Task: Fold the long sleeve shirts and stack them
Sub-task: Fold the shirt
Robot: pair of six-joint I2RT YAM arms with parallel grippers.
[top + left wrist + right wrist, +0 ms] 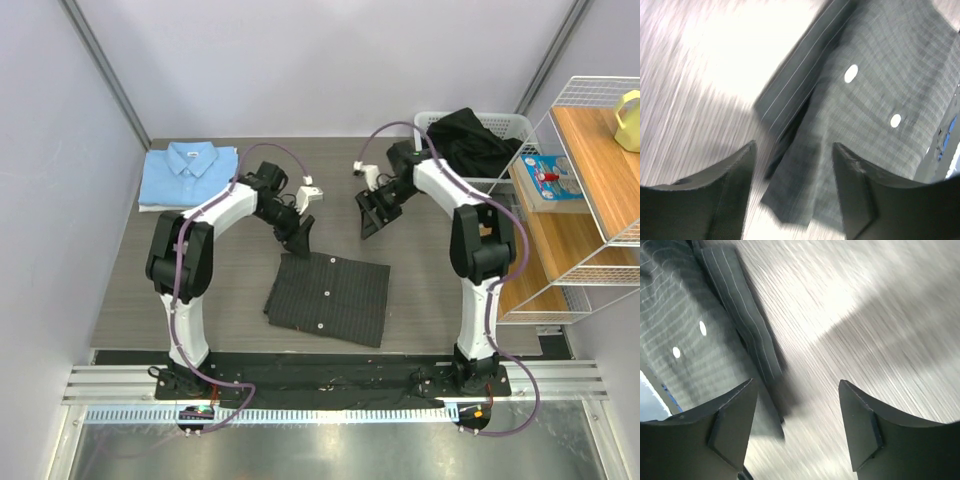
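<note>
Grey table (430, 305), folded pinstriped shirt (330, 298) under 2 arched arms, left gripper (302, 244) and right gripper (372, 222) both spread wide, empty.

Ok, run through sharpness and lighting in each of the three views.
Top external: sharp and evenly lit, no glare on the table. Left wrist: motion-smeared, table blown out to white glare upper left, pinstriped shirt soft though its buttons read. Right wrist: table streaked with blur, a bright patch mid-frame, shirt darker at left.
</note>
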